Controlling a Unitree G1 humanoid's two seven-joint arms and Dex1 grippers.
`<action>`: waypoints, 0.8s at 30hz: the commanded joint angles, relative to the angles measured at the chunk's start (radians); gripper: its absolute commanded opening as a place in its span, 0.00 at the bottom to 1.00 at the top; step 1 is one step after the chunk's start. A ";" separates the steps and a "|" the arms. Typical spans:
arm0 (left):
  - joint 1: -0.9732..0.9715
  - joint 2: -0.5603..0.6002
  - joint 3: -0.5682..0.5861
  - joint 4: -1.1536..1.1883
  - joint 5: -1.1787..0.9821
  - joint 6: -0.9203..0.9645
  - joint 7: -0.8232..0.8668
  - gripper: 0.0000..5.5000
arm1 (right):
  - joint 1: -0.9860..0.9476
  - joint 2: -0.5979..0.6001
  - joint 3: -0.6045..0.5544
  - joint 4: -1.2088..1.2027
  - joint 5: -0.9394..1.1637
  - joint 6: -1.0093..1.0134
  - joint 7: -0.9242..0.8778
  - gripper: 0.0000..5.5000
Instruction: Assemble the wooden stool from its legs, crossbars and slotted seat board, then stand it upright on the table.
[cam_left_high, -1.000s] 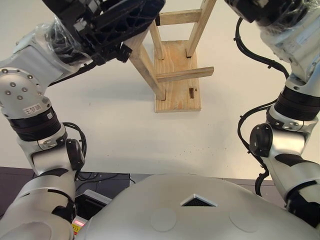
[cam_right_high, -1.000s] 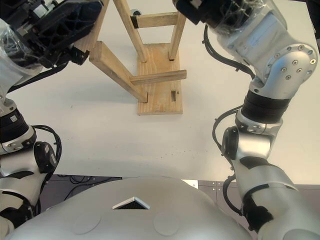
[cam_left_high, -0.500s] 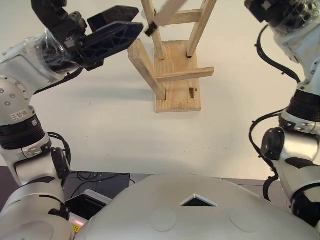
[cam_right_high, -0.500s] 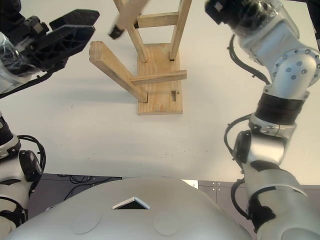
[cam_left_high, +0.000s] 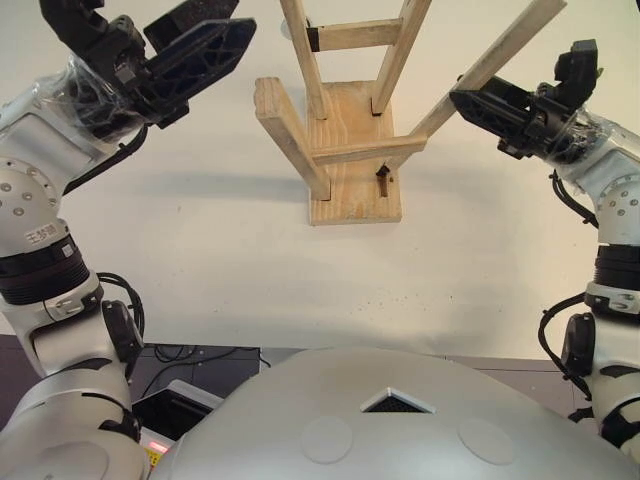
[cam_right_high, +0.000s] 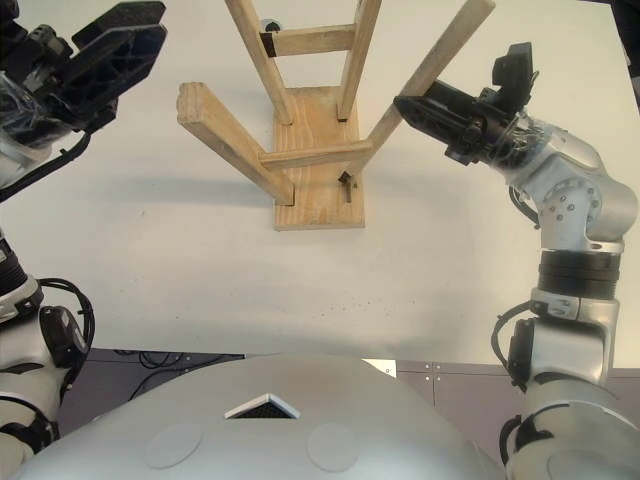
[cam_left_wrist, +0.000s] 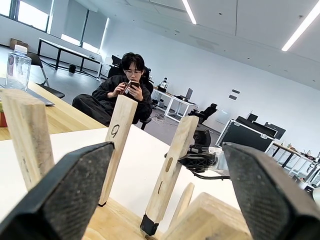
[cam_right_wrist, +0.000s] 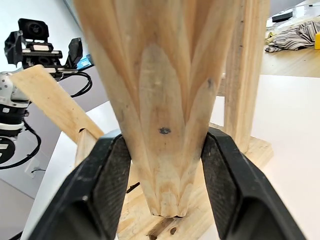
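A slotted seat board (cam_left_high: 352, 205) lies flat on the white tabletop (cam_left_high: 200, 260). Three legs (cam_left_high: 300, 60) stand in it, carrying two crossbars (cam_left_high: 352, 35). The right pincer (cam_right_wrist: 162, 150) is clamped on a tilted fourth leg (cam_left_high: 490, 68), whose lower end is at the board's near-right slot. The left pincer (cam_left_high: 235, 18) hovers to the left, fingers apart, empty.

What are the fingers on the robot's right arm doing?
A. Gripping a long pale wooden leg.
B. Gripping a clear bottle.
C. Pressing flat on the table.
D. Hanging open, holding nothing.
A: the right arm's fingers clamp both sides of the long pale wooden leg, whose lower end slants down to the flat wooden seat board.
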 joint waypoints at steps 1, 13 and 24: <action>-0.005 -0.005 0.003 -0.023 -0.002 0.004 0.031 0.72 | 0.025 -0.019 -0.006 -0.036 -0.015 0.021 0.009 0.37; 0.005 -0.032 -0.004 -0.065 -0.006 -0.006 0.091 0.72 | 0.054 -0.036 0.065 -0.024 -0.144 -0.063 0.065 0.37; 0.009 -0.043 -0.008 -0.053 0.006 -0.004 0.102 0.72 | -0.012 -0.207 0.252 0.090 -0.348 -0.265 0.332 0.37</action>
